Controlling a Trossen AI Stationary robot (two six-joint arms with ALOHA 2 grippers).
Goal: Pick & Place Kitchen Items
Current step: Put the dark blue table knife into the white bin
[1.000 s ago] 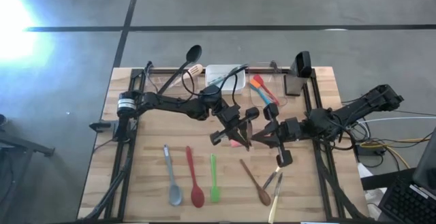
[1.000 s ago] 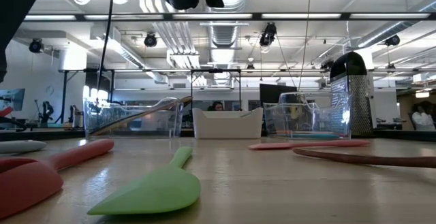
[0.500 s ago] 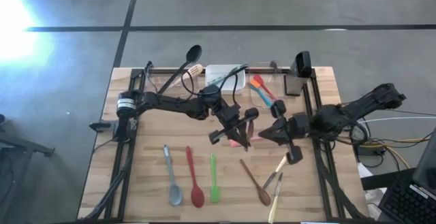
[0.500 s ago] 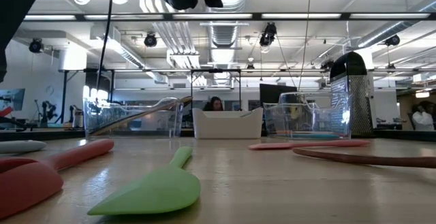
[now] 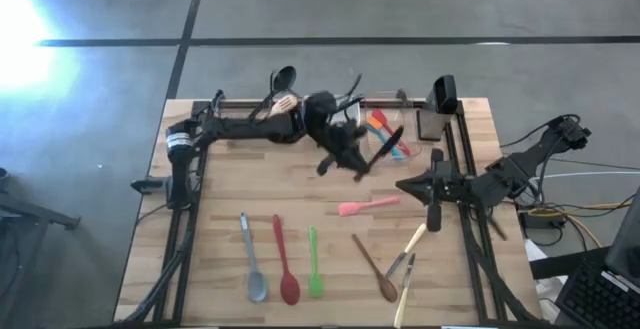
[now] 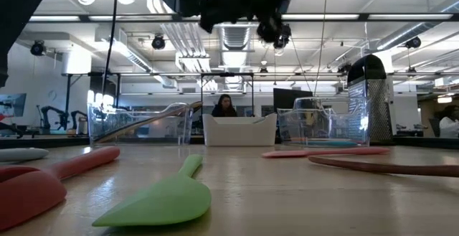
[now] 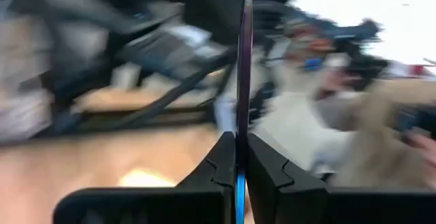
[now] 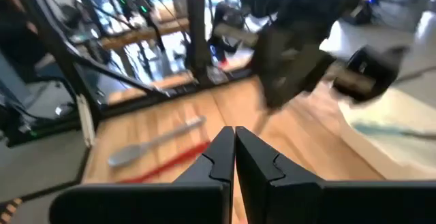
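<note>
My left gripper is in the air near the far tubs, shut on a slim dark blue utensil, which shows edge-on in the left wrist view. My right gripper hovers at the right, shut and holding nothing. Flat on the table lie a pink spatula, a grey spoon, a red spoon, a green spatula, a wooden spoon and cream-handled cutlery. My left gripper pinches the thin blue utensil between its two fingers, pads on its flat sides. The utensil runs on past the fingertips and is lifted clear of the table, slanting toward the far right. Which part along its length is held, I cannot tell.
Along the far edge stand a clear tub with a black spoon, a white tub, a clear tub holding orange and red spatulas, and a black grater. Bare wood lies at the table's middle left.
My left gripper has swung from the table's middle toward the far edge, turning as it went, and has carried the dark utensil with it. My right gripper has drawn back toward the right edge, still shut. The pink spatula now lies uncovered.
</note>
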